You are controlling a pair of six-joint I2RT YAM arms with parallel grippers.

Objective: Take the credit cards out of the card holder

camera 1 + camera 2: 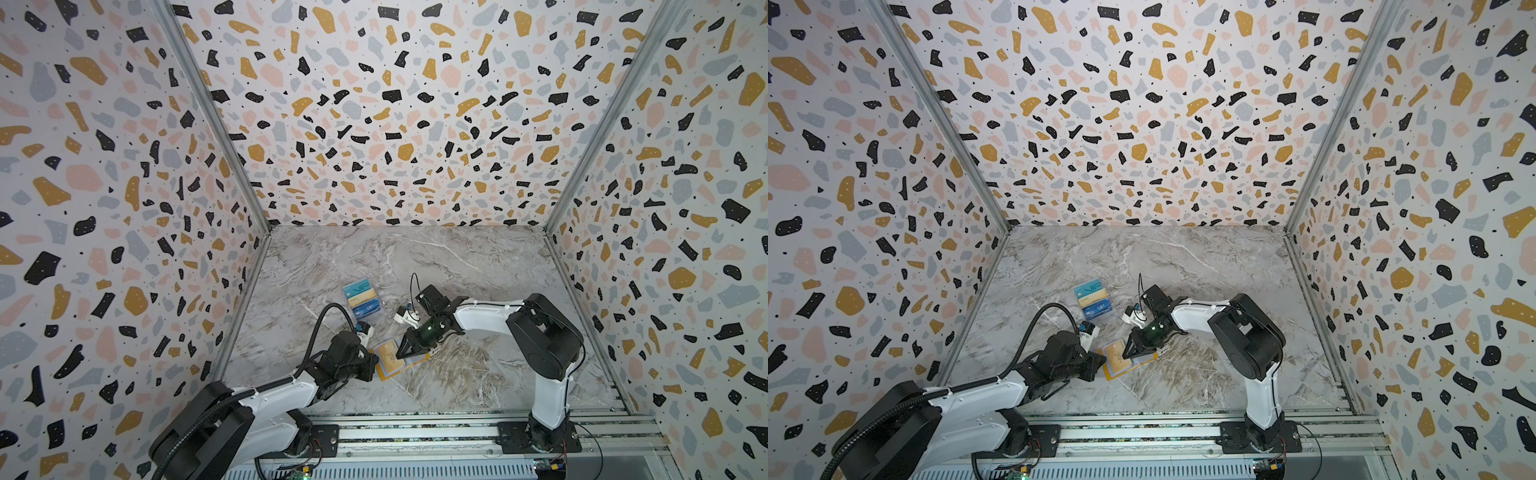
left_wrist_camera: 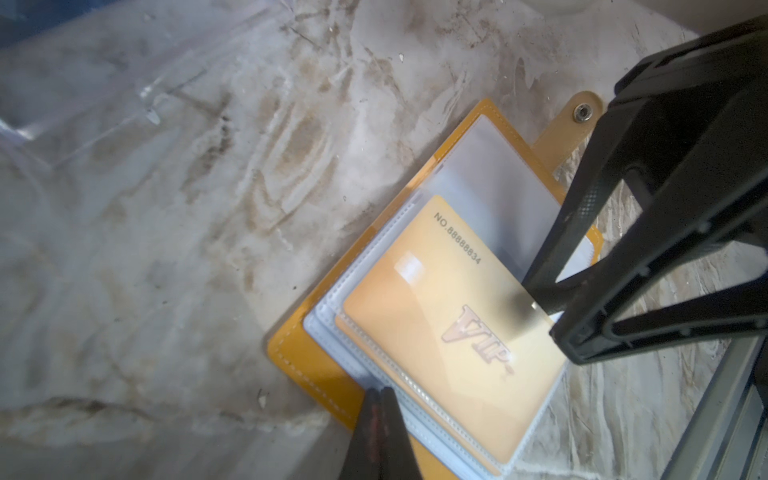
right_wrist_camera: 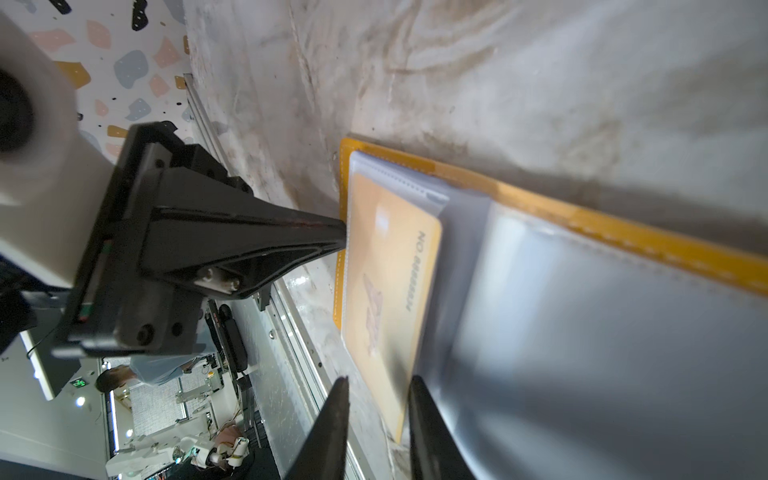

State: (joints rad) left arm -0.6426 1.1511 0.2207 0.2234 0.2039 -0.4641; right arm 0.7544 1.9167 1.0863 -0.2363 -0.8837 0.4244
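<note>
Left gripper point(image 2: 380, 392): your fingers are together, tip on the yellow card holder's point(image 2: 316, 374) edge.
Loose credit cards point(image 1: 362, 297): teal, beige and blue, overlapped on the marble table point(image 1: 478, 266) behind it.
VIP card point(image 2: 436, 324): gold, on the open holder's clear sleeves point(image 2: 490, 174).
Right gripper point(image 3: 378, 382): your jaws stand apart, astride that card's edge.

Both top views hang high above the front rail point(image 1: 415, 432) and face the back wall point(image 1: 395, 124), far enough off to take in the whole marble bench point(image 1: 457, 266); they overlap almost wholly. The left wrist view sits close over the bench, looking past its own jaws at the open card holder point(image 2: 307, 365) and the right gripper point(image 2: 548, 316). The right wrist view looks low and near across the same card holder toward the left gripper point(image 3: 343, 233). Both wrist views share the gold card point(image 2: 436, 332).
</note>
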